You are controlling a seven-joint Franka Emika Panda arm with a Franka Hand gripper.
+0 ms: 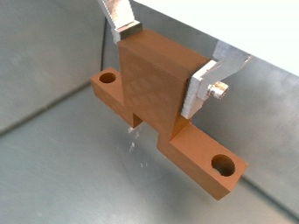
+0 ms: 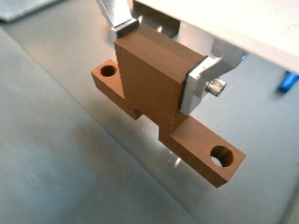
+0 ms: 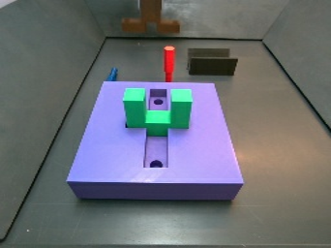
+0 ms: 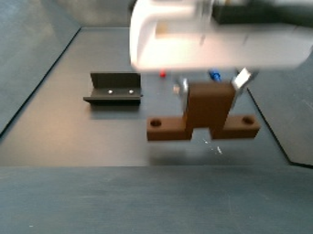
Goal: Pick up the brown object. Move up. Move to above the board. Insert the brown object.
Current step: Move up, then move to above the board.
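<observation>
From where I stand, the gripper point(image 4: 210, 80) is mostly a blurred white mass in a side view, with a silver finger point(image 4: 242, 79) showing on each side of the brown object point(image 4: 203, 113). In a side view that piece point(image 3: 150, 16) is cut off by the upper edge. A small blue thing point(image 2: 286, 82) looks like a cylinder.

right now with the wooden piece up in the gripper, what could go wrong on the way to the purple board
1. The gripper pinches only the upright post of the brown piece, with the long bar hanging below; it might twist or slip in transit.
2. In a side view the red cylinder stands between the lifted piece and the board; a low path could knock it.
3. The green bracket straddles the board's groove, so a misaligned descent could catch on it.
</observation>
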